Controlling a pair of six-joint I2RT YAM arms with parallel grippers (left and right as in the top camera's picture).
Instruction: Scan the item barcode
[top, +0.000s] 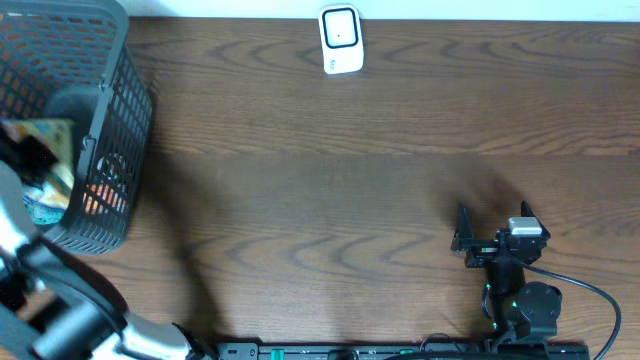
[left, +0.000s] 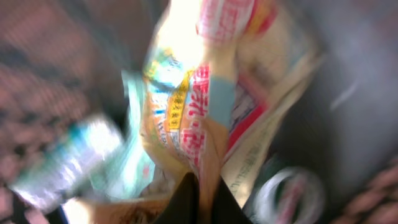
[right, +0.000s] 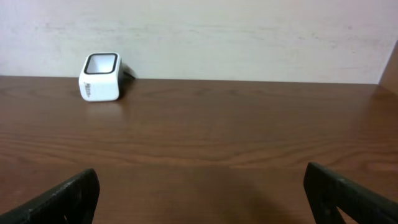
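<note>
Seen from overhead, a black plastic mesh basket (top: 115, 150) stands on the dark brown wooden surface (top: 320, 180) at about 10 o'clock, at the left edge. The left arm (top: 60, 300) reaches into it from 7 o'clock. In the left wrist view, which is rather blurred, the left claw (left: 204, 186) is closed narrow, and its two dark fingers (left: 185, 200) pinch the lower edge of a cream plastic packet with red and yellow print (left: 205, 93). This packet is inside the basket and stands up from the fingers toward 12 o'clock. Beside it, at 8 o'clock, lies a pale blue and white wrapper (left: 62, 162), and at 4 o'clock there is a round white item (left: 292, 193); both are too blurred to read. A small white box-shaped barcode scanner with a dark window (top: 340, 40) stands at 12 o'clock on the surface, well apart from the basket. The right claw (top: 493, 215) is at about 4 o'clock, well above the surface, with its fingers spread wide and nothing between them. In its own view the scanner (right: 99, 76) is far ahead at 11 o'clock, near the pale wall (right: 249, 31).
</note>
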